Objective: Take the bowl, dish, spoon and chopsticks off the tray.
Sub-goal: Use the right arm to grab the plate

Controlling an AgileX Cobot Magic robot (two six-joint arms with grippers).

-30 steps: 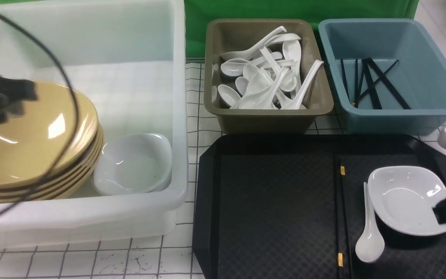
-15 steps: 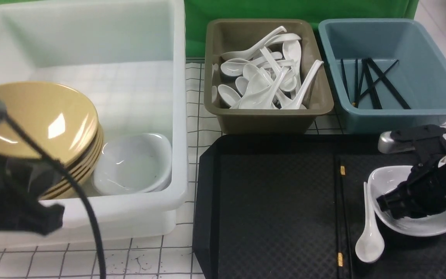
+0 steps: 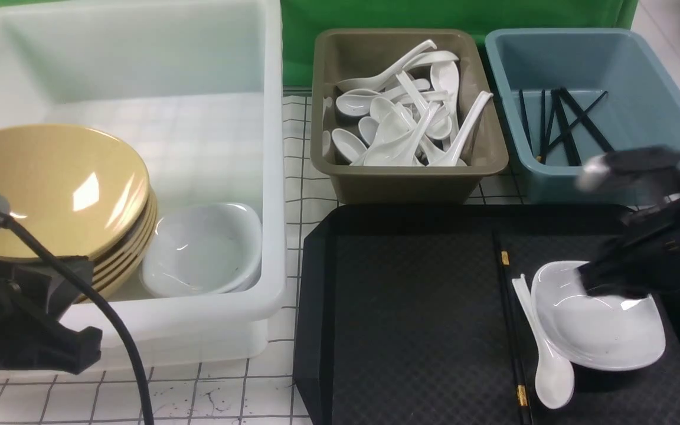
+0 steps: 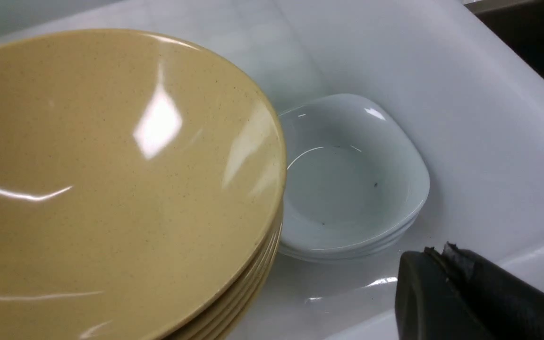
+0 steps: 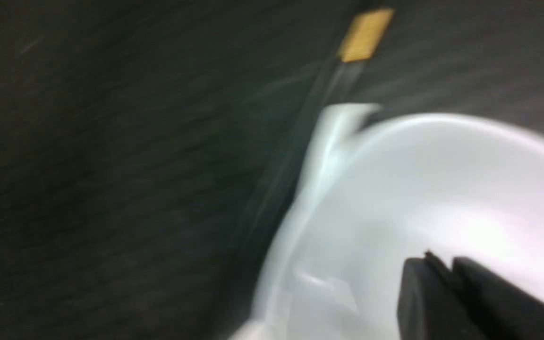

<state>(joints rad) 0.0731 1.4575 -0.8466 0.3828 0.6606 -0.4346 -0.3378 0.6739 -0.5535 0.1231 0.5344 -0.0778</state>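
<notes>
One dish, one spoon on tray.

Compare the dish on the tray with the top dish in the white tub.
The dish on the tray is single; the tub dish tops a stack of like dishes. The tray's dish has a spoon against its edge and the right gripper at its rim; the tub dish sits beside yellow bowls, untouched. Both are glossy white, shallow, rounded-square.

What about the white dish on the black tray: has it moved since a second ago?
Yes. The dish has slid toward the robot's left, away from the right rim of the tray, nudging the spoon and chopsticks.
</notes>
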